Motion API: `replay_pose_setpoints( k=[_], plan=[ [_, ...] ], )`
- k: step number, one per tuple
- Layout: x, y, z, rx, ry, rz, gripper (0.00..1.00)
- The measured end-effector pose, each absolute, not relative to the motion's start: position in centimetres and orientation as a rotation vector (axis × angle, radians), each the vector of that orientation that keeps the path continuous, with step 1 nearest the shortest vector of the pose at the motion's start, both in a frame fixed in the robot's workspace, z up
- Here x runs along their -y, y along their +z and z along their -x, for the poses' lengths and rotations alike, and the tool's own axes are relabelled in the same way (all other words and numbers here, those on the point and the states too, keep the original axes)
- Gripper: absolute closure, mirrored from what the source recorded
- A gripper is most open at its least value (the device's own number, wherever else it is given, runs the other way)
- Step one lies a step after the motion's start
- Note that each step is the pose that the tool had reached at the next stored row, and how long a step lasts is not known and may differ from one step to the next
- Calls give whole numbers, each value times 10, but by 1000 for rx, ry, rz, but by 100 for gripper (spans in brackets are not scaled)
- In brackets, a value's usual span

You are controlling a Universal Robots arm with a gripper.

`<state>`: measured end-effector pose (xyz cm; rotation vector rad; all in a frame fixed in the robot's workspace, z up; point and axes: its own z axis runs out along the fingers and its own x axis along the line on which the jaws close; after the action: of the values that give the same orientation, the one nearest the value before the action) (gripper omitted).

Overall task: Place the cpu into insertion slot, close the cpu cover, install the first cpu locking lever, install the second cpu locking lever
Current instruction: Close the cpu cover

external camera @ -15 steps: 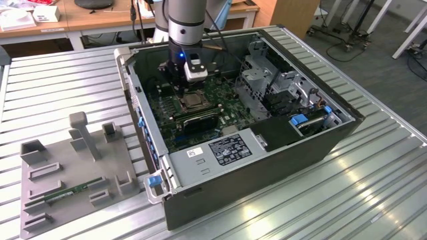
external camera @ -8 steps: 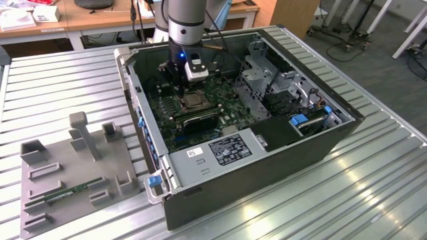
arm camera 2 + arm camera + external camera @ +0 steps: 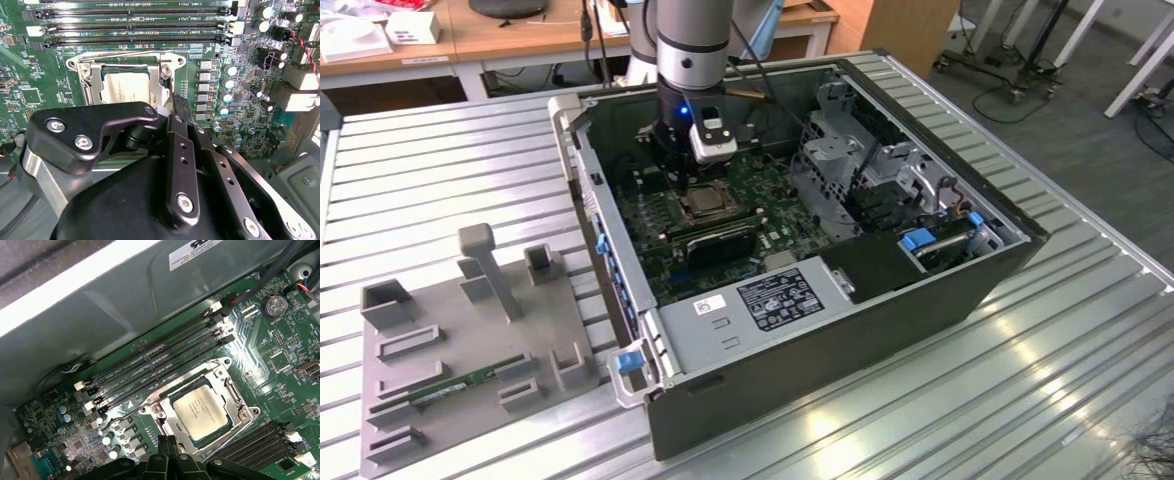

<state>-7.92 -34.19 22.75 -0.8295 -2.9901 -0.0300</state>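
Already the flat silvery cpu (image 3: 205, 412) sits in the metal-rimmed insertion slot (image 3: 235, 397).

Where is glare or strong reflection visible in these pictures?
Exterior view: bright glare patches lie on the ribbed metal table. First wrist view: the rim of the case wall shines white. Second wrist view: the cpu face reflects light evenly.

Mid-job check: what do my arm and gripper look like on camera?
The arm is a silver-grey tube with dark joint bands and a blue light at the wrist, beside a white camera module. The gripper is matte black, built of angular linkages with silver screws.
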Motion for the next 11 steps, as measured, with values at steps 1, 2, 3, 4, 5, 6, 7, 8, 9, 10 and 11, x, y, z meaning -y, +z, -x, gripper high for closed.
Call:
replay_pose_setpoints(
  k=[1,2,3,4,5,6,7,8,9,10,11],
  plan=[
    [342,227,79,2990,-30,830,89],
    [342,227,79,2990,-30,829,89],
    [342,227,79,2990,-30,829,89],
    [342,227,79,2990,-30,829,89],
    [342,227,79,2990,-30,829,89],
    [342,227,79,2991,-30,827,89],
    [342,227,79,2992,-30,823,89],
    [342,227,79,2993,-30,818,89],
    [342,227,79,2995,-30,812,89],
    [342,227,79,2997,-29,803,89],
    [342,227,79,3001,-29,789,89]
  ],
)
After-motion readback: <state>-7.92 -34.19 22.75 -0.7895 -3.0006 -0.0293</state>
